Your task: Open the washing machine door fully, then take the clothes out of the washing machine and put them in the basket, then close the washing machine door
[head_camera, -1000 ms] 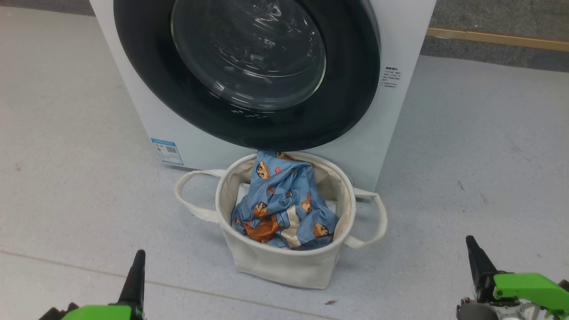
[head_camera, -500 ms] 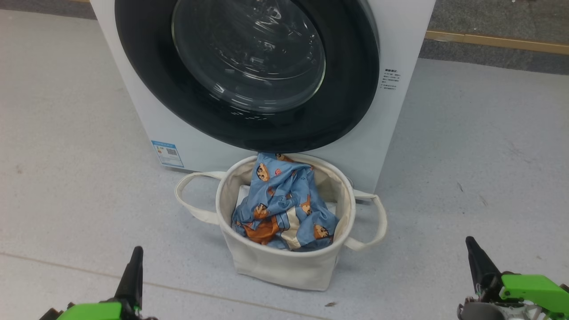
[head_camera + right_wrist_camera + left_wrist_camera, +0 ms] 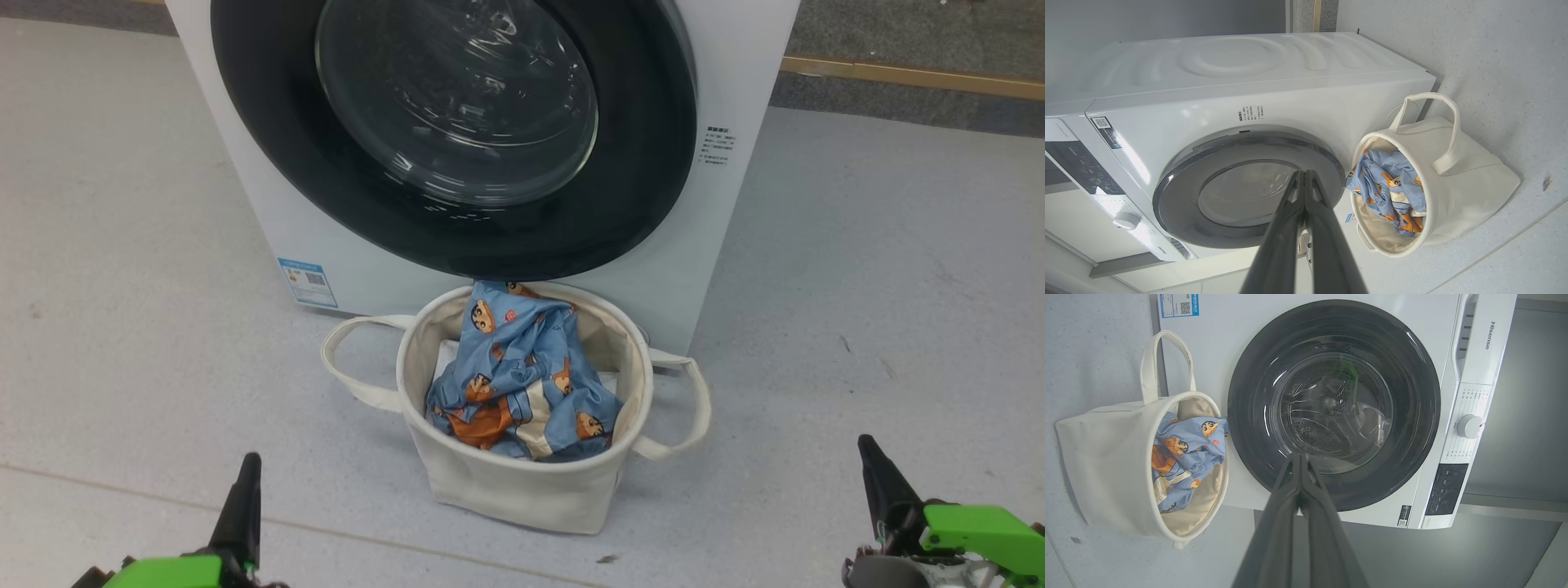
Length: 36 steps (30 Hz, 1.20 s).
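1. Progress looks to be at its end. Low at the left, the left pincer (image 3: pixel 247 469) has its two dark fingers pressed together on nothing, well apart from everything else.
2. Next along, the washing machine door (image 3: pixel 457 106) sits flush against the washing machine (image 3: pixel 367 282), so the closing step seems done. Through the glass I can make out no fabric in the steel drum.
3. Below the door, the clothes (image 3: pixel 522 384) lie heaped inside the basket (image 3: pixel 522 490), which stands on the floor (image 3: pixel 122 327) just in front of the machine.
4. Low at the right, the right pincer (image 3: pixel 867 452) is likewise pressed together and empty, so I judge that nothing remains (barring a check that the door has latched).
5. Materials, left to right:
   - The floor is matte, speckled grey.
   - The machine is a smooth white box.
   - The door is a glossy black ring around bulging clear glass.
   - The basket is round, soft cream canvas with two loop handles.
   - The clothes are thin, crumpled light-blue cloth with orange-brown cartoon figures and a beige patch.
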Tool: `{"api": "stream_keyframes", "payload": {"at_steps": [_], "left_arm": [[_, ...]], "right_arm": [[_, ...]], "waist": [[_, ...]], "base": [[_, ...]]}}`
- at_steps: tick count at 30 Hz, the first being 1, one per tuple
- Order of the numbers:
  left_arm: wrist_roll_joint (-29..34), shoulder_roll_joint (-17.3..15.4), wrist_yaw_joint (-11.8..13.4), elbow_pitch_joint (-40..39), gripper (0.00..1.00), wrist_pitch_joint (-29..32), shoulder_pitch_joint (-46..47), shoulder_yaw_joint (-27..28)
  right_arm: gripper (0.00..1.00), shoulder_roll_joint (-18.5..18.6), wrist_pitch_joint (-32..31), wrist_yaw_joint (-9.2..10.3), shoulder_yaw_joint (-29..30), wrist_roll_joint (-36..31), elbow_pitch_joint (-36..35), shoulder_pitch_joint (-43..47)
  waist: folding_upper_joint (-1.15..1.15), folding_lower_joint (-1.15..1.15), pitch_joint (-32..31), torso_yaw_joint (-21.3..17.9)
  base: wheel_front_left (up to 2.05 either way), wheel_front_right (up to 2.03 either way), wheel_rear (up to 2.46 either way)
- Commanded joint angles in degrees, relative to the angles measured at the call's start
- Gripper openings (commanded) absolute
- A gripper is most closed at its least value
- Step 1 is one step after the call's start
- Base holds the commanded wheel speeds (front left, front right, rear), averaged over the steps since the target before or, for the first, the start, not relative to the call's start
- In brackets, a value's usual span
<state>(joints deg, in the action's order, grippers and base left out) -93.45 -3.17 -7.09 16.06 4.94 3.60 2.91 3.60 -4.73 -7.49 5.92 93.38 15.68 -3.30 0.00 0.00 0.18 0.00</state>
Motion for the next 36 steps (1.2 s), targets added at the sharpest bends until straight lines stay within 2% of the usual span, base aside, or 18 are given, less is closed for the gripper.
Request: {"api": "stream_keyframes", "payload": {"at_steps": [1,36], "left_arm": [[0.1,-0.8,-0.4,-2.1,0.0,0.4,2.5,2.2],[0.5,-0.4,-0.4,-2.0,0.0,0.8,2.5,2.7]], "right_arm": [[0.0,0.5,-0.4,0.0,-1.0,0.1,-1.8,-2.7],[0.0,0.0,-0.9,0.0,-0.4,-0.4,-1.7,-2.8]], "waist": [[0.0,0.0,0.0,0.0],[0.0,0.0,0.0,0.0]], "base": [[0.0,0.0,0.0],[0.0,0.0,0.0]]}}
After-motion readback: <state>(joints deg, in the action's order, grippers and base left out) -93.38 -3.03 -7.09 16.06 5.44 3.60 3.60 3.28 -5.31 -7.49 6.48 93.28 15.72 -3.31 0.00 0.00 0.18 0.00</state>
